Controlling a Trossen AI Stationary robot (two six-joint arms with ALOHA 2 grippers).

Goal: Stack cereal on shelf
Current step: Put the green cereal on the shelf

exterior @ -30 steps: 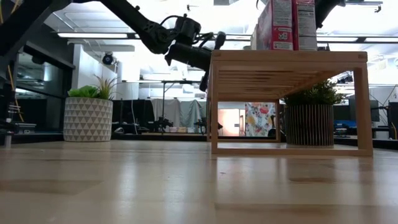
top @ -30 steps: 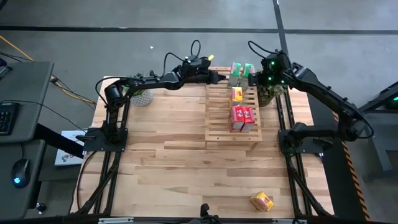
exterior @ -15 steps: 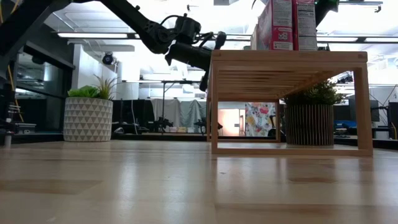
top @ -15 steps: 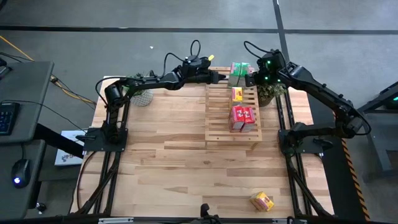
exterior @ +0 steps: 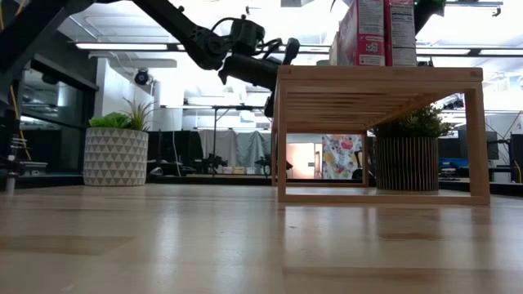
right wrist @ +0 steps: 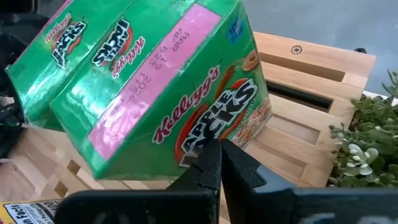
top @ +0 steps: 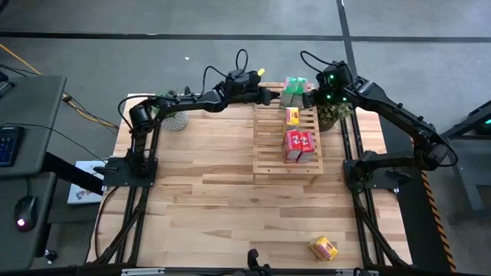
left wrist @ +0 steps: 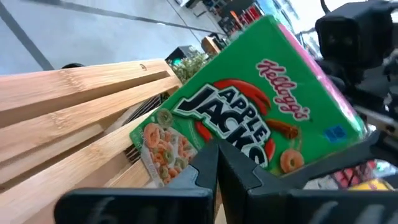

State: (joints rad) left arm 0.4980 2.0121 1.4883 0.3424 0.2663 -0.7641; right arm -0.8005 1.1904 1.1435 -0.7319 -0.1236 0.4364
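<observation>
The light-wood slatted shelf [top: 288,153] stands at the table's far right of centre. Two green cereal boxes [top: 295,87] stand side by side at its far end. A yellow box [top: 292,116] and two red boxes [top: 300,145] sit nearer on it. Another yellow box [top: 323,248] lies on the table near the front edge. My left gripper [top: 270,95] is shut at the green pair's left side. My right gripper [top: 310,96] is shut at its right side. My left gripper has its shut fingertips [left wrist: 214,158] against the printed front face [left wrist: 205,127] of the left green box, coming nearly level from the table's left. The box stands on the shelf's far end. My right gripper sets its shut fingertips [right wrist: 219,155] on the printed face [right wrist: 208,134] of the right green box, slanting down from the table's right. That box stands beside the other green one.
A potted plant [top: 175,119] in a patterned white pot stands left of the shelf under the left arm. Another plant [top: 334,115] is at the shelf's far right corner, close under the right arm. Bare tabletop [top: 207,199] lies left of and in front of the shelf.
</observation>
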